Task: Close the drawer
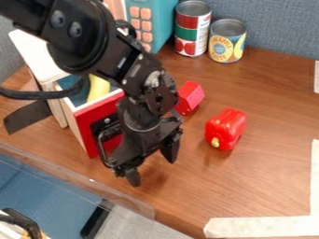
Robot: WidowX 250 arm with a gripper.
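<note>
- The drawer (88,128) stands out from its white cabinet (38,55) near the tabletop's (261,186) left edge, a yellow thing (98,87) inside.
- The end effector (151,164) hangs before the red front, fingers apart.
- Likely light and stiff, the drawer needs no grip: push squarely beside the black handle (107,122); off-centre, it may bind.

Tall can (192,29), shorter can (226,42) — just beside, red block (190,96), red pepper (226,127)
</note>
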